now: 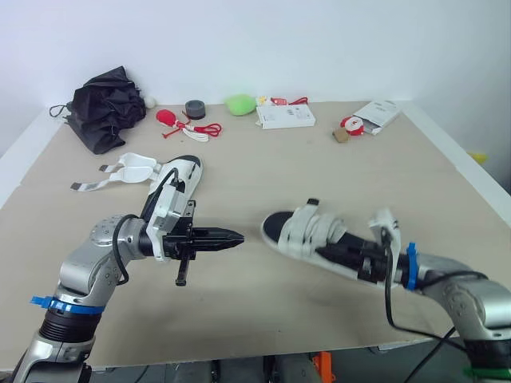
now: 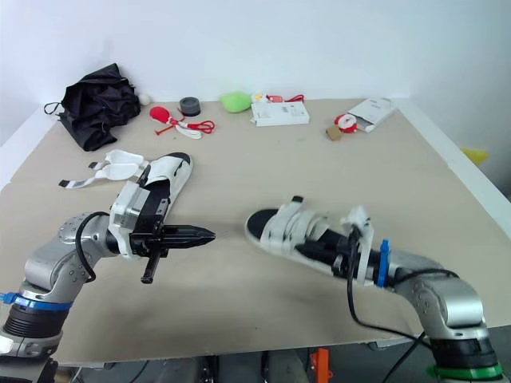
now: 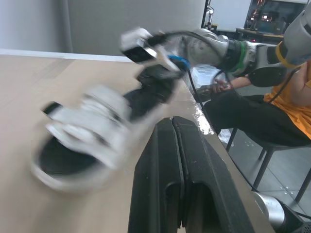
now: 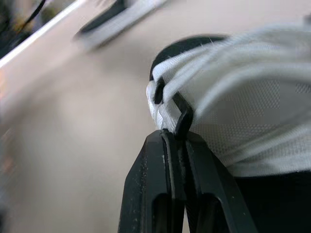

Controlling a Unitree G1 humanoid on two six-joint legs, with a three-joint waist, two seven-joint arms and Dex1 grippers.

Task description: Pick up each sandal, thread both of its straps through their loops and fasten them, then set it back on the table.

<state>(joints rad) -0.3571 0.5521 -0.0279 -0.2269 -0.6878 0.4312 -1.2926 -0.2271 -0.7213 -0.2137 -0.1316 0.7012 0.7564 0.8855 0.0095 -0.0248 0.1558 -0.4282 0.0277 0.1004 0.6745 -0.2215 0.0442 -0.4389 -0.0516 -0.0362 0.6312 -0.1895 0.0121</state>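
Right gripper, at the near right, is pinched tight on a white strap of the near sandal. The sandal's long axis runs from that gripper leftward and slightly far, with its toe toward the left gripper. The left gripper, fingers pressed together and empty, points right at the toe from just apart, so it looks like the free arm for threading. Farther left, the second sandal lies unfastened on the table.

Near sandal white over black inside, far sandal the same white and black, table plain pale tan, umbrella black, box white, cord red, roll of tape dark grey, blob lime green.
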